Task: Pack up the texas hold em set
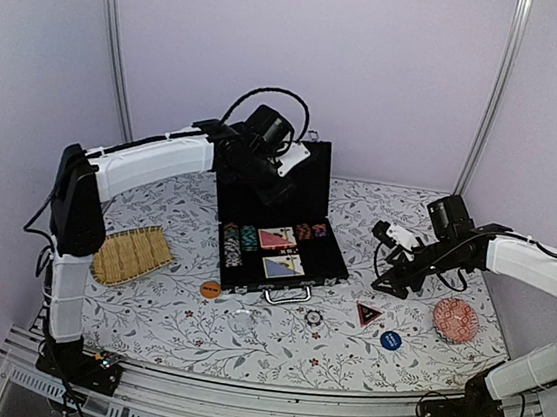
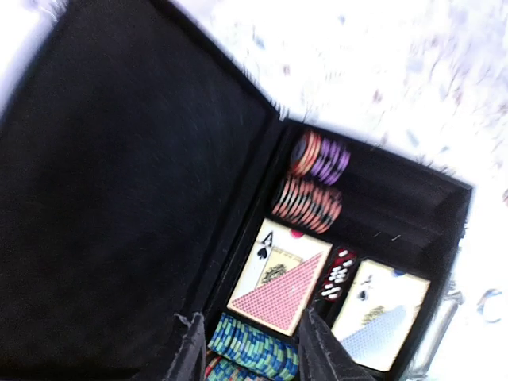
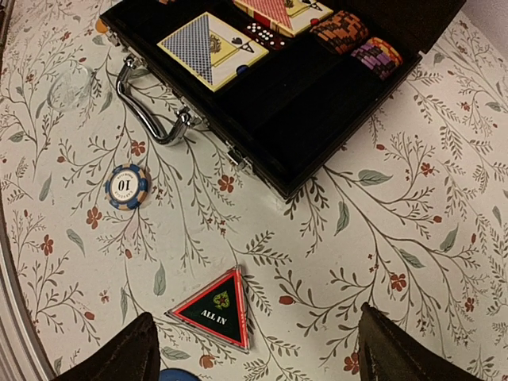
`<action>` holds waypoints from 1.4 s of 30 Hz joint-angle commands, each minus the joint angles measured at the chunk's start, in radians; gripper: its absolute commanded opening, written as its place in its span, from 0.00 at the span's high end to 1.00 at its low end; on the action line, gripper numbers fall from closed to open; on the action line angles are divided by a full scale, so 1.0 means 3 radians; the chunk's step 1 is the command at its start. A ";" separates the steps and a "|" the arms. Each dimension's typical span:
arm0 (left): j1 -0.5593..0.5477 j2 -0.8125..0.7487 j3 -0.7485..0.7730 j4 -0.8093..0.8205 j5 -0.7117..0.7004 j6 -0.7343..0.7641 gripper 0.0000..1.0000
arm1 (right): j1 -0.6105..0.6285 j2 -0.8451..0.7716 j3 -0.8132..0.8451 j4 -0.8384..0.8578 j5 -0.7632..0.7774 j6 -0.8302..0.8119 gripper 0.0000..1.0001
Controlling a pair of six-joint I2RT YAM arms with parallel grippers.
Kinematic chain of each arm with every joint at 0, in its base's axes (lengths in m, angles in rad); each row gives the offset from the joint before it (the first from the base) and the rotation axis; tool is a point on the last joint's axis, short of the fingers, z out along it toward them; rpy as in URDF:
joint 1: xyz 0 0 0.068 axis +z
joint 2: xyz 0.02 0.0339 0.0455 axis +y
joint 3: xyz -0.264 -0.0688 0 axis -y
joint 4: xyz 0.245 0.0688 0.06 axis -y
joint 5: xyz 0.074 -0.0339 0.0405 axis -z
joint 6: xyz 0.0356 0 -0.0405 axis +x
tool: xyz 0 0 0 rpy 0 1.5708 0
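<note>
**Both grippers spread, case lid up, loose pieces on the table in front**

The left gripper hangs over the raised lid of the black case. In its wrist view we see its fingers standing apart above a row of green and blue chips. The right gripper hovers at the case's 3 o'clock side, above the floral table. Its fingers are spread wide too, with the table surface showing between them.

The case sits in the middle of the table, with its lid up toward 12 o'clock and its silver handle toward 6 o'clock. Inside we count a red-backed deck and a blue-backed deck side by side. Red dice lie in the slot between them, and orange and purple chip stacks sit at the 3 o'clock end.

Five pieces lie loose on the table, all apart from the case:
- An orange disc lies at 7 o'clock, just off the front-left corner.
- A blue-edged chip marked 10 lies near the handle at 6 o'clock.
- A clear disc lies between the orange disc and that chip.
- A triangular ALL IN marker lies toward 5 o'clock.
- A blue disc lies just beyond the marker.

A straw tray rests at the table's 9 o'clock. A red patterned bowl rests at 4 o'clock, near the right arm.
</note>
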 commanded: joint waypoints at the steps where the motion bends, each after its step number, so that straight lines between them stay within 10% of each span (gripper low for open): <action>1: -0.0230 -0.0490 -0.0376 0.0164 -0.0001 -0.0203 0.54 | -0.0018 -0.0030 0.0302 -0.0248 0.0029 -0.0084 0.15; 20: -0.0802 -0.1683 -0.2852 0.0576 0.0208 -0.1418 0.45 | 0.0791 0.0851 0.0767 -0.0633 0.0297 -0.0414 0.28; 42: -0.0516 -0.2106 -0.3398 0.0405 0.0162 -0.1867 0.45 | 0.1461 0.1994 0.1478 -0.0594 0.0420 -0.0405 0.31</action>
